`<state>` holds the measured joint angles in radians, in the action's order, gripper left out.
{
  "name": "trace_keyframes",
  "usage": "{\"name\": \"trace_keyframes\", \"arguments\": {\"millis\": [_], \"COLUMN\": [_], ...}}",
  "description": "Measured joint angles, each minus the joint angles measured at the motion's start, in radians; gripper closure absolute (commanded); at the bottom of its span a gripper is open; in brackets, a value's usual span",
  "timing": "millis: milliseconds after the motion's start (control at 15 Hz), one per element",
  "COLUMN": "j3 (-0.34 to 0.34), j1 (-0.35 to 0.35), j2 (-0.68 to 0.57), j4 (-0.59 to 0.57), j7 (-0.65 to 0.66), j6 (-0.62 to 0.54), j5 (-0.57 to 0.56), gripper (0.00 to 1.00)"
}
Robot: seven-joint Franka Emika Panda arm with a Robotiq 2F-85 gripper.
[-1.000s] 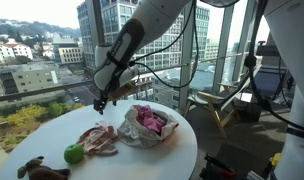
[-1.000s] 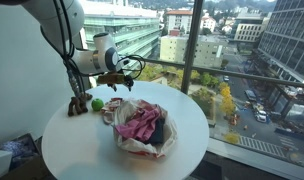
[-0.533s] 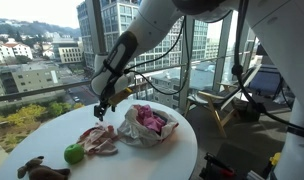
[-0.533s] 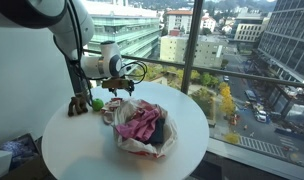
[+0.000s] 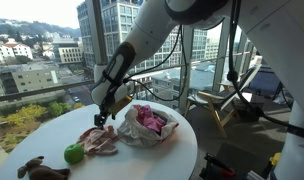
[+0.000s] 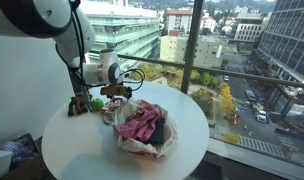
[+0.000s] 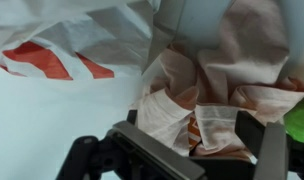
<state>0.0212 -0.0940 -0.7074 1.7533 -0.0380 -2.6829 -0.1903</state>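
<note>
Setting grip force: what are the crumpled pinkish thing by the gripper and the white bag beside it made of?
Crumpled pinkish thing: thin limp sheet, plastic film or light cloth, cannot tell which; matte, sharp creases in the wrist view.
White bag: probably thin plastic film; wrinkled, faint sheen, slumped walls.

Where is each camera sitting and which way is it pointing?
An exterior view: beside the table, facing the windows; the arm comes in from upper right, open gripper above the cloth.
An exterior view: across the table, windows on its right; the arm enters from upper left, beside the bag.
Wrist view: on the wrist, looking down at the cloth; gripper parts along the bottom edge.
Shared: both exterior views show table, bag, apple, toy and gripper.
</note>
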Motion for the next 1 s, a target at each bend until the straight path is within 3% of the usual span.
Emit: {"name": "trace_keyframes", "arguments": {"millis": [467, 533, 600, 1000], "j3": [-0.025, -0.027, -0.028, -0.025], "j1": [-0.027, -0.027, -0.027, -0.030], "j2": [-0.179, -0.208, -0.235, -0.313], "j4": [-0.179, -0.212, -0.243, -0.336], "j7": [-0.002, -0.002, -0.004, -0.014], "j6": [-0.004, -0.002, 0.002, 0.026], "j5": [-0.006, -0.006, -0.006, -0.006], "gripper": [0.00, 0.25, 0.25, 0.70]}}
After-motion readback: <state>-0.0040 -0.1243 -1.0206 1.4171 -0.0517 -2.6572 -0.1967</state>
